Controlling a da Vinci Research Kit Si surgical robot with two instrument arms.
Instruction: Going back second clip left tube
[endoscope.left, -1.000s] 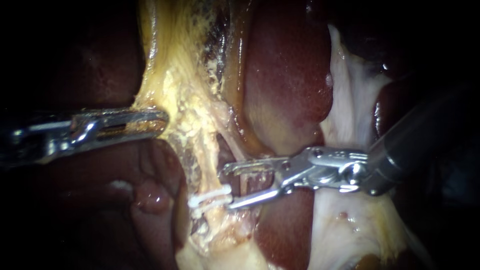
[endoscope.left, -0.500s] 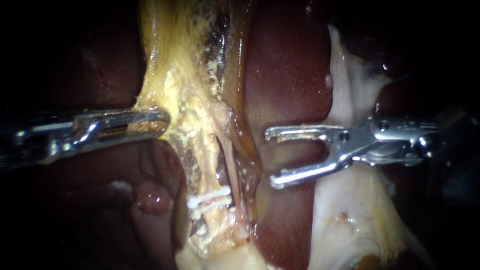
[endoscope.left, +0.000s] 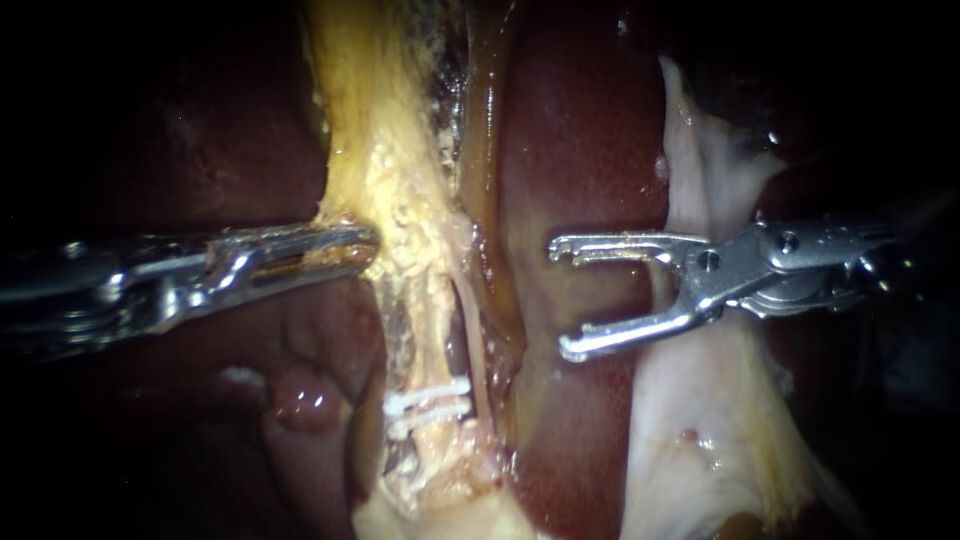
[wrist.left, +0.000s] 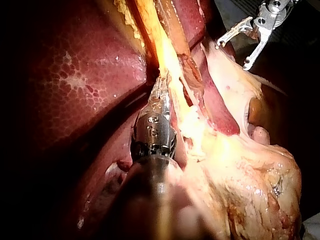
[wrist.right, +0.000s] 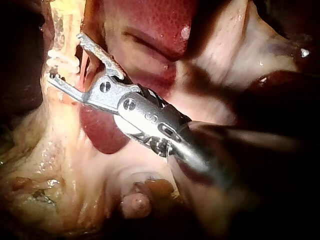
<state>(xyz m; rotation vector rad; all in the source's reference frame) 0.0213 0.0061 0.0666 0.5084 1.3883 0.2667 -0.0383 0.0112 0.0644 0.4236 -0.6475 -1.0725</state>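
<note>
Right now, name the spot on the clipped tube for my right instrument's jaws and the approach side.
Likely the bare stretch of the tube just above the clips, from the endoscope view's right: it runs upright, and the right instrument faces it crosswise, jaws open.

Bright light falls on the middle of the scene and fades into black darkness (endoscope.left: 60, 80) all round; a dull grey-blue flat surface (wrist.left: 226, 9) shows beyond, indistinct

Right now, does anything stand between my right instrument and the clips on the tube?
Nothing solid. The right instrument hangs over bare liver, apart from the two white clips; only a thin pale strand beside the clipped tube lies between them.
</note>
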